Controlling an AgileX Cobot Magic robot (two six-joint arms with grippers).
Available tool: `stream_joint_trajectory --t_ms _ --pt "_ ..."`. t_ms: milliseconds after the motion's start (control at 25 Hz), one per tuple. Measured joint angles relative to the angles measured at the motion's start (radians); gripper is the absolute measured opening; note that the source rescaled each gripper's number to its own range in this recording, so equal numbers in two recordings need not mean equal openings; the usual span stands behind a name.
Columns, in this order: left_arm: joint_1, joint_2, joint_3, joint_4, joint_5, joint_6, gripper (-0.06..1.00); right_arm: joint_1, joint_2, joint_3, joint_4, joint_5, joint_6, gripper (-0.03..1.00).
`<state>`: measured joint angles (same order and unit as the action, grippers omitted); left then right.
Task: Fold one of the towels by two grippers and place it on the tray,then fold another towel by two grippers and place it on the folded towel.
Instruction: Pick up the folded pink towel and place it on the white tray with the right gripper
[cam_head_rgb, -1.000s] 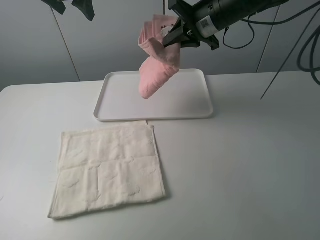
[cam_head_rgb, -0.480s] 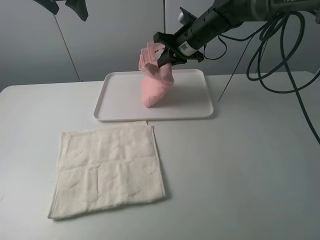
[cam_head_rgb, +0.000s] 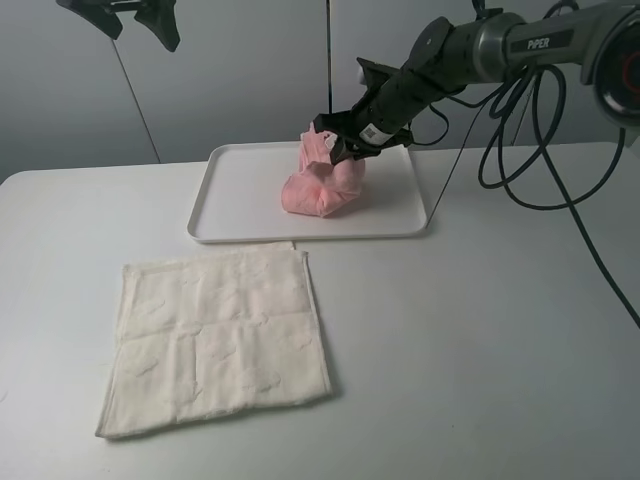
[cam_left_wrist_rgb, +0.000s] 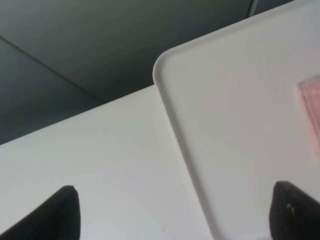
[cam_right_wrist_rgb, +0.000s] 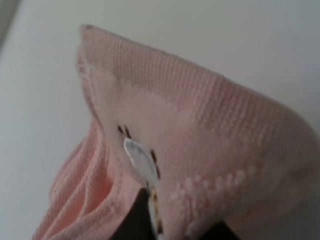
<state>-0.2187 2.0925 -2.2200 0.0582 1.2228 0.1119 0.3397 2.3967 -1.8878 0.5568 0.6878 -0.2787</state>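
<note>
The pale pink towel (cam_head_rgb: 318, 188) sits bunched up on the white tray (cam_head_rgb: 240, 205), right of the tray's middle. My right gripper (cam_head_rgb: 343, 148) is shut on the towel's upper folds, holding them just above the heap. The right wrist view is filled by pink cloth (cam_right_wrist_rgb: 210, 125) with a small white label (cam_right_wrist_rgb: 137, 156). The cream-white towel (cam_head_rgb: 215, 340) lies flat on the table in front of the tray. My left gripper (cam_head_rgb: 135, 15) hangs open high at the back left, holding nothing. In its wrist view the fingertips (cam_left_wrist_rgb: 62, 215) frame a tray corner (cam_left_wrist_rgb: 165, 65) and a pink towel edge (cam_left_wrist_rgb: 311, 100).
Black cables (cam_head_rgb: 520, 150) loop down from the right arm at the back right. The cream towel's far edge lies just short of the tray's front rim (cam_head_rgb: 300, 238). White tabletop (cam_head_rgb: 480, 340) stretches to the right.
My right gripper has come down with the pink towel, which hung above the tray and now rests bunched on it. The left gripper has stayed high at the back left.
</note>
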Motion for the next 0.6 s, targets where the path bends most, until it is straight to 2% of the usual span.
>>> stream_joint_trajectory --t_ms 160,280,320,360,520,600 --pt "0.000 -0.002 0.002 -0.002 0.000 0.000 0.98 0.039 0.000 0.000 -0.173 -0.043 0.108 0.11" --pt "0.000 -0.002 0.004 -0.002 0.000 0.000 0.98 0.056 0.001 0.000 -0.230 -0.070 0.156 0.11" --pt "0.000 -0.002 0.004 -0.002 0.000 0.000 0.98 0.056 0.001 0.000 -0.232 -0.079 0.166 0.15" --pt "0.000 -0.002 0.004 -0.002 0.000 0.000 0.98 0.058 0.002 0.000 -0.232 -0.084 0.174 0.22" --pt "0.000 -0.002 0.004 -0.004 0.000 0.000 0.98 0.063 0.016 0.000 -0.234 -0.096 0.211 0.62" --pt "0.000 -0.002 0.004 -0.004 0.000 0.000 0.98 0.068 0.034 0.000 -0.236 -0.099 0.240 0.74"
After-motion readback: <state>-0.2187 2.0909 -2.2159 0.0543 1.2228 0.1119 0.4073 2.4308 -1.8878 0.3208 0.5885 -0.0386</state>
